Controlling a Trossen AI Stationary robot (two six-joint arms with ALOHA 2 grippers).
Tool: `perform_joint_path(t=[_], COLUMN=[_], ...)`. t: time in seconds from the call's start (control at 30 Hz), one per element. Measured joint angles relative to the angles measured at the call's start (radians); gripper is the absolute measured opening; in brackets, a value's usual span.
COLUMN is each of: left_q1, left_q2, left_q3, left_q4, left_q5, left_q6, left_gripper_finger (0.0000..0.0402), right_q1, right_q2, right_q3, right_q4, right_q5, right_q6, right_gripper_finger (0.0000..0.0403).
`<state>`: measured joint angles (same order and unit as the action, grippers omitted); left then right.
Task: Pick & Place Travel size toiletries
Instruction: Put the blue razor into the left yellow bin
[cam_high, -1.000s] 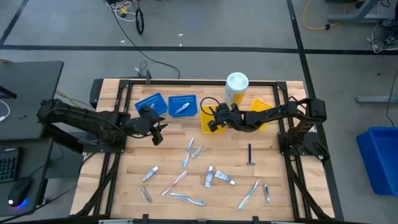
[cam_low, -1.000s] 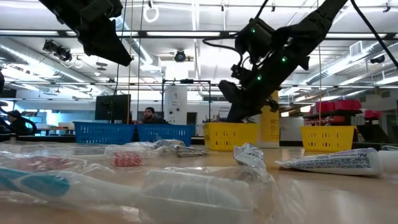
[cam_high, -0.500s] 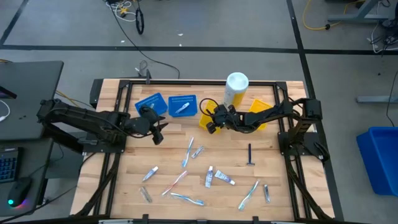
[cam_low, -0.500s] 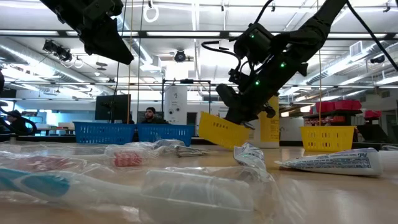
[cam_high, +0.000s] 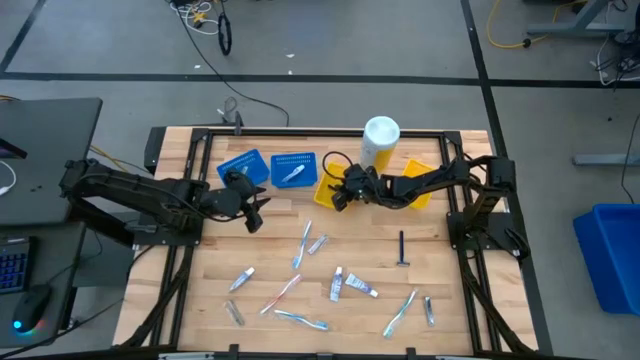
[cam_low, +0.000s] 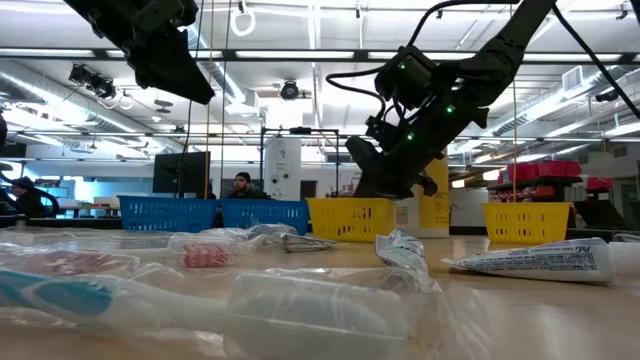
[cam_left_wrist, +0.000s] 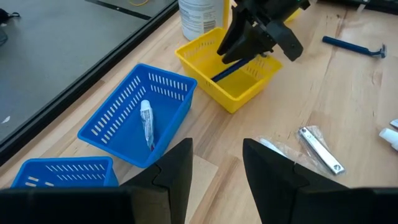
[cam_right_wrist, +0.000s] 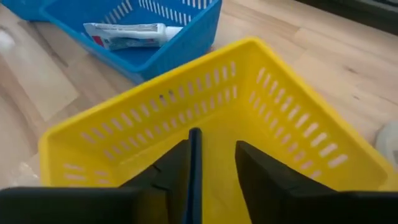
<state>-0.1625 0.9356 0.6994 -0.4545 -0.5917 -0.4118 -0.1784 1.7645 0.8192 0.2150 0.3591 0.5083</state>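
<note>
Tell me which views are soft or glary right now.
Low view: the nearest wrapped toothbrush is blurred, ceiling lights glare behind the right gripper. Right wrist view: the yellow tray is sharp, the fingers soft. High view: even light.

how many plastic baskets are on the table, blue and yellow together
4. Two blue baskets sit side by side at the back left; one yellow basket is under the right arm, another yellow one behind it by the bottle.
</note>
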Motion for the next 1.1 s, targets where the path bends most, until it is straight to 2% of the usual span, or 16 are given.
perform_joint_path(t=[0.23, 0.47, 0.53, 0.67, 0.73, 0.83, 1.1], left_q1=[0.0, 0.0, 0.0, 0.0, 0.0, 0.0, 0.0], left_q2=[0.0, 0.0, 0.0, 0.0, 0.0, 0.0, 0.0], left_q3=[0.0, 0.0, 0.0, 0.0, 0.0, 0.0, 0.0], left_q4=[0.0, -0.001, -0.001, 0.0, -0.001, 0.0, -0.001], left_q5=[0.001, 0.001, 0.001, 0.001, 0.001, 0.001, 0.001], left_q6=[0.0, 0.0, 0.0, 0.0, 0.0, 0.0, 0.0], left_gripper_finger=[0.0149, 0.0149, 0.0149, 0.0149, 0.0149, 0.0149, 0.0149], right_q1=[-0.011, -0.003, -0.002, 0.014, 0.023, 0.034, 0.042], right_q2=[-0.025, -0.199, -0.261, -0.335, -0.341, -0.326, -0.211], right_q3=[0.0, 0.0, 0.0, 0.001, 0.001, 0.001, 0.0], right_q4=[-0.004, -0.098, -0.174, -0.395, -0.494, -0.553, -0.5], right_q5=[-0.134, -0.1, -0.093, -0.005, 0.036, 0.059, 0.049], right_q6=[0.008, -0.187, -0.212, -0.167, -0.135, -0.082, -0.041], right_gripper_finger=[0.0184, 0.0178, 0.0168, 0.0146, 0.0136, 0.0124, 0.0104])
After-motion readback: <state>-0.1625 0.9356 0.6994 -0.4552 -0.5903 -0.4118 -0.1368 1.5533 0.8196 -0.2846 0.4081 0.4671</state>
